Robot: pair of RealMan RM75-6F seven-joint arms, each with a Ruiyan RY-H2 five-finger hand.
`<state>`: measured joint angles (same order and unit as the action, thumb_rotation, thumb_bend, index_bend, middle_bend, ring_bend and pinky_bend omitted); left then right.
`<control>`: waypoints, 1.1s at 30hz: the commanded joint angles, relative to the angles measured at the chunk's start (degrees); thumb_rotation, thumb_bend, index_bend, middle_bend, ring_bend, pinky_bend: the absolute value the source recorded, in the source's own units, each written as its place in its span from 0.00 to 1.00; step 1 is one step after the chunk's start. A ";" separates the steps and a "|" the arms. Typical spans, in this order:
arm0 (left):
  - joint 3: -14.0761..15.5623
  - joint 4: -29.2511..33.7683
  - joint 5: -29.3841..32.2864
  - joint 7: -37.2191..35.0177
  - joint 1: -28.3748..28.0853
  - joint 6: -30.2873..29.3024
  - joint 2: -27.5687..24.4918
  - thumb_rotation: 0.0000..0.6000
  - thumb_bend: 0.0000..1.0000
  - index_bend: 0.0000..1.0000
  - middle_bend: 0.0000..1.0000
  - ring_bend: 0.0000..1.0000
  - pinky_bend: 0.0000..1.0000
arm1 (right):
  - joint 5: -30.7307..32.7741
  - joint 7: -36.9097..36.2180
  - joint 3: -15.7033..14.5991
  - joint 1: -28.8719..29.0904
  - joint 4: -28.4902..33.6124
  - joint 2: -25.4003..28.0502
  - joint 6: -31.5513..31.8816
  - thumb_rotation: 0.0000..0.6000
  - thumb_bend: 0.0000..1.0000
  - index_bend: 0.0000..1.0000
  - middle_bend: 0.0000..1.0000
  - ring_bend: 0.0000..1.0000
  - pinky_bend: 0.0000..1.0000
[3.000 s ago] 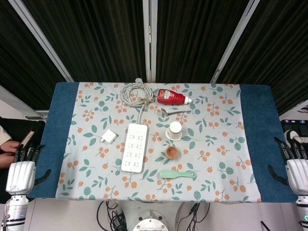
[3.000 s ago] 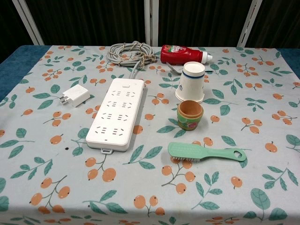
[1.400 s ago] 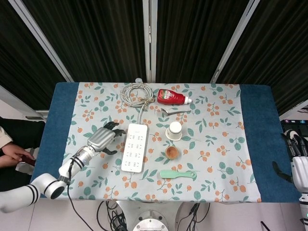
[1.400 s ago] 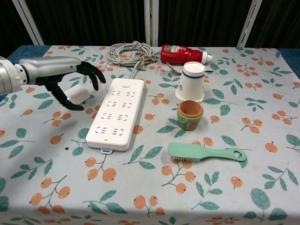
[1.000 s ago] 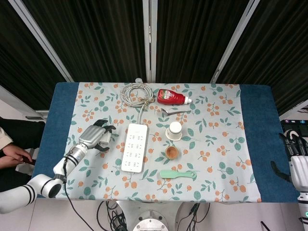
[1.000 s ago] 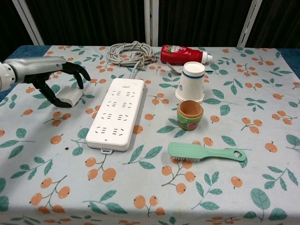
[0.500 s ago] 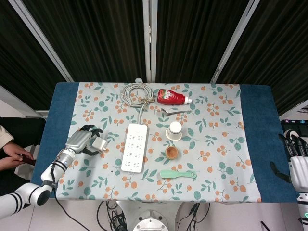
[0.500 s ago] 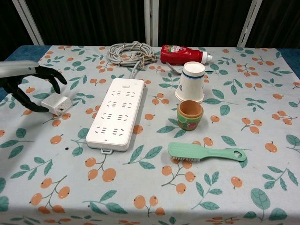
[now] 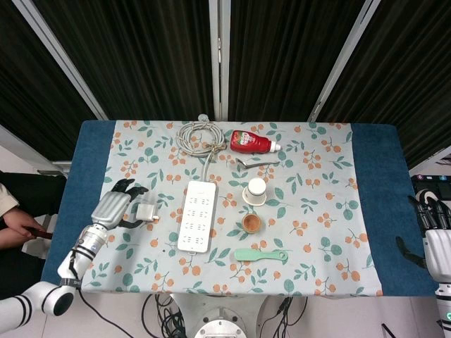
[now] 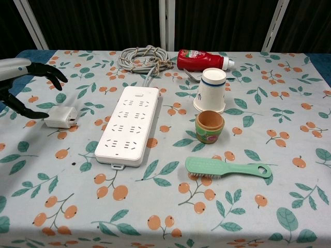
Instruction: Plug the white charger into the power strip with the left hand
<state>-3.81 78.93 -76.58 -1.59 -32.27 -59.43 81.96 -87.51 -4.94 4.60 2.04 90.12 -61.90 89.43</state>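
The white charger (image 9: 146, 211) (image 10: 61, 117) lies flat on the floral tablecloth, left of the white power strip (image 9: 198, 216) (image 10: 128, 125) and apart from it. My left hand (image 9: 115, 205) (image 10: 21, 85) hovers just left of the charger with its dark fingers spread above it. The thumb reaches along the cloth to the charger's left end; no grip shows. At the table's far right edge my right hand (image 9: 437, 238) stays off the cloth, fingers apart and holding nothing; the chest view does not show it.
The strip's coiled cable (image 9: 200, 137) (image 10: 144, 57) and a ketchup bottle (image 9: 250, 141) (image 10: 199, 59) lie at the back. Right of the strip stand a paper cup (image 10: 211, 90) and a small clay pot (image 10: 209, 126); a green brush (image 10: 225, 169) lies in front.
My left hand came in from the table's left corner, reached the charger and shifted it leftward away from the strip. Its fingers have stayed spread. The right hand barely moved.
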 commanded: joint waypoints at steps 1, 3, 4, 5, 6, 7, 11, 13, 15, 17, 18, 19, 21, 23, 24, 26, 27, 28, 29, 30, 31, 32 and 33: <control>0.78 -0.61 -1.15 4.66 1.96 -2.76 2.48 1.00 0.17 0.21 0.28 0.03 0.00 | 0.09 -0.05 -0.06 0.02 0.03 0.01 -0.21 1.00 0.25 0.02 0.15 0.00 0.03; 1.03 -0.94 -0.75 5.40 2.34 -2.73 3.26 1.00 0.17 0.21 0.28 0.03 0.00 | 0.08 -0.10 -0.10 0.10 -0.03 -0.09 -0.42 1.00 0.25 0.02 0.15 0.00 0.03; 1.11 -0.92 -0.61 5.48 2.48 -2.67 3.51 1.00 0.17 0.21 0.28 0.03 0.00 | 0.03 -0.12 -0.12 0.14 -0.04 -0.14 -0.47 1.00 0.25 0.02 0.15 0.00 0.03; 1.25 -0.93 -0.60 5.58 2.65 -2.67 3.82 1.00 0.17 0.21 0.28 0.03 0.00 | -0.04 -0.10 -0.13 0.19 -0.06 -0.17 -0.50 1.00 0.25 0.02 0.15 0.00 0.03; 1.38 -0.94 -0.63 5.73 2.77 -2.67 4.04 1.00 0.17 0.21 0.28 0.03 0.00 | -0.07 -0.07 -0.14 0.21 -0.07 -0.18 -0.53 1.00 0.26 0.02 0.15 0.00 0.03; 1.51 -0.99 -0.66 6.03 2.84 -2.60 4.22 1.00 0.17 0.21 0.28 0.03 0.00 | -0.06 -0.02 -0.13 0.23 -0.07 -0.19 -0.56 1.00 0.26 0.02 0.15 0.00 0.03; 1.37 -1.54 -0.11 6.58 2.92 -2.02 4.98 1.00 0.17 0.21 0.28 0.03 0.00 | -0.10 0.12 -0.06 0.26 0.08 -0.10 -0.49 1.00 0.26 0.02 0.15 0.00 0.03; 1.26 -1.75 0.13 6.62 2.93 -1.76 5.09 1.00 0.17 0.21 0.28 0.03 0.00 | -0.18 0.17 -0.09 0.20 0.16 -0.03 -0.35 1.00 0.26 0.02 0.15 0.00 0.03; 1.22 -1.76 0.31 6.58 2.85 -1.23 5.06 1.00 0.17 0.21 0.28 0.03 0.00 | -0.11 0.24 -0.08 0.11 0.26 0.01 -0.25 1.00 0.25 0.02 0.15 0.00 0.03; 1.12 -1.78 0.43 5.86 2.67 -0.46 4.98 1.00 0.17 0.21 0.28 0.03 0.00 | -0.05 0.21 -0.10 0.03 0.26 -0.04 -0.19 1.00 0.26 0.02 0.15 0.00 0.03; 1.03 -1.95 0.55 5.55 2.53 -0.04 4.99 1.00 0.17 0.21 0.28 0.03 0.00 | -0.03 0.19 -0.11 0.02 0.24 -0.08 -0.19 1.00 0.26 0.02 0.15 0.00 0.03; 0.90 -2.20 0.68 5.23 2.36 0.40 5.03 1.00 0.17 0.21 0.28 0.03 0.00 | -0.02 0.17 -0.12 0.01 0.21 -0.11 -0.21 1.00 0.25 0.02 0.15 0.00 0.03; 0.45 -2.97 1.12 4.10 1.90 1.55 5.26 1.00 0.17 0.21 0.28 0.03 0.00 | -0.06 0.13 -0.15 0.02 0.17 -0.18 -0.24 1.00 0.25 0.02 0.15 0.00 0.03; -0.02 -3.82 1.59 2.94 1.47 2.60 5.55 1.00 0.17 0.21 0.28 0.03 0.00 | -0.08 0.11 -0.17 0.00 0.11 -0.23 -0.23 1.00 0.25 0.02 0.15 0.00 0.03; -0.15 -4.22 1.81 2.49 1.33 3.07 5.75 1.00 0.17 0.21 0.28 0.03 0.00 | -0.07 0.10 -0.20 -0.02 0.09 -0.24 -0.24 1.00 0.26 0.02 0.15 0.00 0.03; -0.26 -4.92 2.30 1.38 1.02 4.42 6.03 1.00 0.17 0.21 0.28 0.03 0.00 | 0.05 -0.01 -0.23 -0.16 0.02 -0.29 -0.15 1.00 0.26 0.02 0.15 0.00 0.03; -0.29 -5.24 2.41 0.97 0.94 4.78 6.16 1.00 0.17 0.21 0.28 0.03 0.00 | 0.10 -0.07 -0.25 -0.23 -0.01 -0.31 -0.10 1.00 0.26 0.02 0.15 0.00 0.03; -0.29 -5.57 2.44 0.74 0.90 4.98 6.28 1.00 0.17 0.21 0.28 0.03 0.00 | 0.15 -0.11 -0.27 -0.30 -0.05 -0.31 -0.05 1.00 0.26 0.02 0.15 0.00 0.03; -0.31 -5.96 2.40 0.47 0.90 5.02 6.47 1.00 0.17 0.21 0.29 0.03 0.00 | 0.18 -0.12 -0.28 -0.38 -0.08 -0.30 0.03 1.00 0.26 0.02 0.15 0.00 0.03; -0.37 -6.20 2.37 0.22 0.95 4.93 6.61 1.00 0.17 0.21 0.29 0.03 0.00 | 0.18 -0.12 -0.29 -0.43 -0.08 -0.28 0.09 1.00 0.26 0.02 0.15 0.00 0.03; -0.44 -6.44 2.30 -0.06 1.01 4.75 6.74 1.00 0.17 0.21 0.29 0.03 0.00 | 0.17 -0.11 -0.29 -0.46 -0.06 -0.27 0.14 1.00 0.26 0.02 0.15 0.00 0.03; -0.54 -6.78 2.16 -0.41 1.10 4.44 6.90 1.00 0.17 0.21 0.29 0.03 0.00 | 0.14 -0.09 -0.28 -0.48 -0.04 -0.25 0.19 1.00 0.26 0.02 0.15 0.00 0.03; -0.61 -6.98 2.05 -0.64 1.18 4.19 6.97 1.00 0.17 0.21 0.29 0.03 0.00 | 0.12 -0.08 -0.28 -0.49 -0.03 -0.26 0.21 1.00 0.26 0.02 0.15 0.00 0.03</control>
<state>-4.31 72.15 -74.40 -1.97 -31.18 -54.98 88.78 -87.40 -5.01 4.32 1.56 90.11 -62.16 89.64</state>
